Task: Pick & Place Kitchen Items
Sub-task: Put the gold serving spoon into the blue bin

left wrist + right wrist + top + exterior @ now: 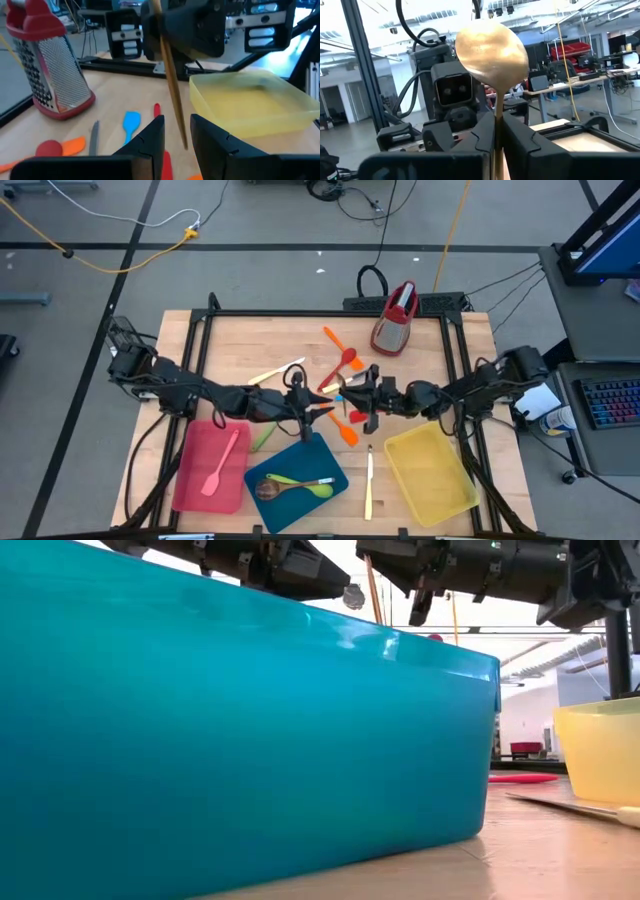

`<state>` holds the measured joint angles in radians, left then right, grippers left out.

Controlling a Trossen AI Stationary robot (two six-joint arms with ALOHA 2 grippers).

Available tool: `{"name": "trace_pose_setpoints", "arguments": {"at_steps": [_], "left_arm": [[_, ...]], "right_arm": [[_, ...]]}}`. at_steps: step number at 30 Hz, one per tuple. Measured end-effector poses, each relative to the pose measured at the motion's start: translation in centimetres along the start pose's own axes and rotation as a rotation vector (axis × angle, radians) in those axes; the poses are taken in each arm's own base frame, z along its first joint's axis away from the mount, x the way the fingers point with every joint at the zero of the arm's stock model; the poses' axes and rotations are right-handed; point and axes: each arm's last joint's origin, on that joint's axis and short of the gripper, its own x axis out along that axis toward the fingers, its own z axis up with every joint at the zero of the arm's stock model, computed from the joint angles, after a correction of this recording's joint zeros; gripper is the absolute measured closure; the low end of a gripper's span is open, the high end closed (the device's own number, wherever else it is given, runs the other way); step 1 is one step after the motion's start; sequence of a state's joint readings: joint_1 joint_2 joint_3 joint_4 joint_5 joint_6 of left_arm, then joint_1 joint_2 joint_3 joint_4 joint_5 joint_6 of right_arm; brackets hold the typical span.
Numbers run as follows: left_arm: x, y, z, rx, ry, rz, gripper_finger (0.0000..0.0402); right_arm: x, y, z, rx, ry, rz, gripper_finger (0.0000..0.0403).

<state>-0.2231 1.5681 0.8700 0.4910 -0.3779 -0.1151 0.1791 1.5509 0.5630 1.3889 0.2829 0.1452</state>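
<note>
My right gripper (496, 134) is shut on a brown wooden spoon (491, 52) above the middle of the table (350, 393). My left gripper (177, 142) faces it there (325, 412). It is open, with one finger on each side of the lower end of the spoon's handle (175, 95), and I see no touch. On the table lie an orange spatula (338, 340), a red spoon (352, 360), a blue spatula (131, 122), another orange spatula (346, 431) and three cream knives (277, 372) (368, 483). My right gripper pinches the spoon's handle (497, 117) between its two fingers, below the bowl. The fingers come level from the table's right and lie across the handle. The spoon stands nearly upright and a little tilted, bowl up, lifted clear of the table, its lower handle end (183, 140) free.
The red tray (190, 480) holds a pink spatula (222, 463). The blue tray (320, 455) holds a brown spoon (268, 490) and a green spoon (305, 483). The yellow tray (430, 472) stands at the near right. The red-topped grater (395, 318) stands at the far middle.
</note>
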Motion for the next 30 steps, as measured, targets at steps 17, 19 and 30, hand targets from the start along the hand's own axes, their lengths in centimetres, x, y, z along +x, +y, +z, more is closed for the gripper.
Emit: {"name": "trace_pose_setpoints", "arguments": {"at_steps": [17, 19, 30], "left_arm": [[0.1, 0.3, 0.5, 0.014, -0.047, -0.03, 0.0304], [0.1, 0.2, 0.5, 0.015, -0.046, -0.032, 0.0304], [-0.4, -1.1, 0.5, 0.017, -0.057, -0.092, 0.0304]], "right_arm": [[3.8, 1.3, -0.2, -0.069, -0.015, 0.079, 0.0387], [3.8, 1.3, -0.2, -0.089, -0.011, 0.078, 0.0387], [3.8, 1.3, 0.0, -0.154, -0.011, 0.074, 0.0387]]}}
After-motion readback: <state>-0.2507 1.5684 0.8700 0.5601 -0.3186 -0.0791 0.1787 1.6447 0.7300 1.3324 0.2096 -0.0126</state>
